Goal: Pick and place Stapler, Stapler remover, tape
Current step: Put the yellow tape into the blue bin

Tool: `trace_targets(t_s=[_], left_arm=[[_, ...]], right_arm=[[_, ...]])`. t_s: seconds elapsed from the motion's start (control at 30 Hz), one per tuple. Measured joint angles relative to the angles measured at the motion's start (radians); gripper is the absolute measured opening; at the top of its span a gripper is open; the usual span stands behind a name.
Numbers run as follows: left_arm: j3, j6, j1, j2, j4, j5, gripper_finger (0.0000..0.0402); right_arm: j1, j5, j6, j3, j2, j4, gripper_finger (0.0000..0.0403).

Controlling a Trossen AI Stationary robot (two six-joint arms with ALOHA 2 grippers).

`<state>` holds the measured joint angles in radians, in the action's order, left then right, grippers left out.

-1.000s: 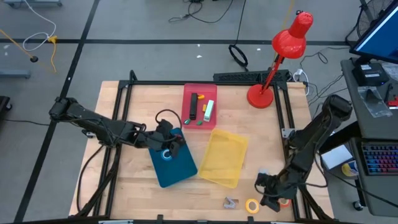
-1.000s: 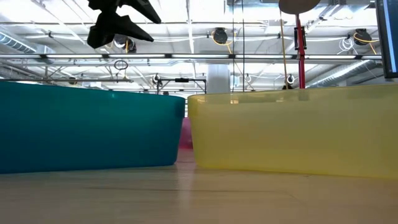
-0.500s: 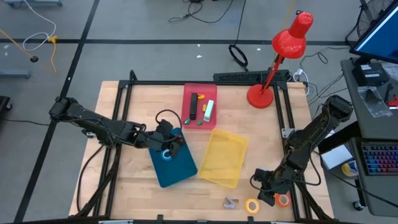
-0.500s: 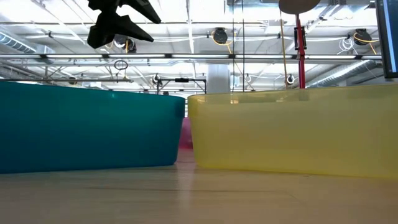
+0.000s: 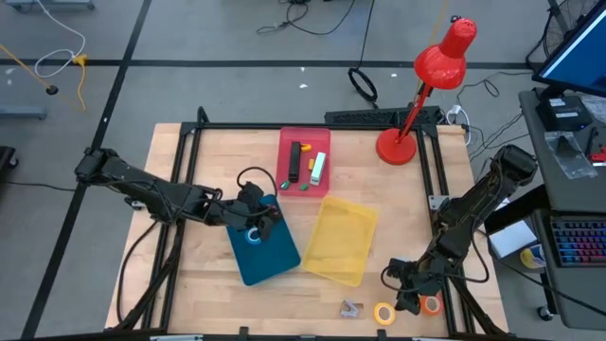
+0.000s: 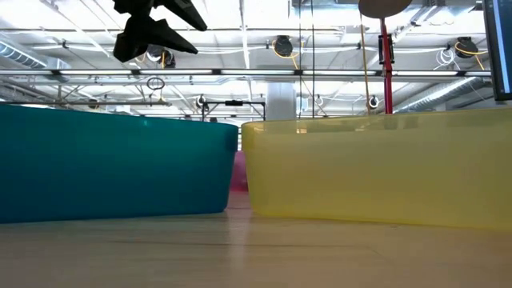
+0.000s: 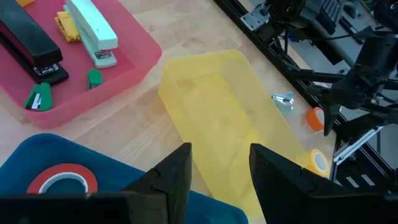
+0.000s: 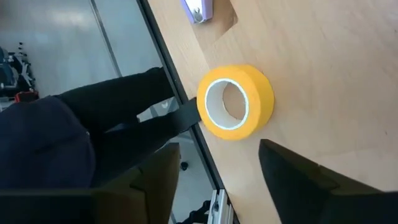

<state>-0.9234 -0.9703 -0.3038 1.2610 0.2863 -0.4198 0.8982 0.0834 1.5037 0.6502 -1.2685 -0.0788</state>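
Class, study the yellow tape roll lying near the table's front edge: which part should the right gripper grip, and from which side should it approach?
The yellow tape roll lies flat on the table, hole facing up. Probably best to come straight down from above and pinch the ring wall, one finger in the hole and one outside. The right gripper is open beside it, and a small metal piece lies apart, so little crowds that approach.

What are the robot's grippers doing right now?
Left gripper open, above blue tray. Right gripper open, nearing yellow tape roll. Nothing between them.

The right hand point(image 5: 409, 296) has shifted slightly away from the table's front edge, uncovering the red-orange tape roll point(image 5: 431, 304)
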Motion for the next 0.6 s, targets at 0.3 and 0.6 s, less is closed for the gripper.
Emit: trace_targets(t_s=[0.3,0.6], left_arm=[[0.0,0.002,0.0,0.0,0.0,0.0,0.0159],[0.0,0.002,0.0,0.0,0.0,-0.001,0.0159]], right_arm=[[-0.005,-0.075,0.02,0.0,0.0,0.0,0.0234],[-0.007,-0.164,-0.08,0.139,-0.03,-0.103,0.0235]])
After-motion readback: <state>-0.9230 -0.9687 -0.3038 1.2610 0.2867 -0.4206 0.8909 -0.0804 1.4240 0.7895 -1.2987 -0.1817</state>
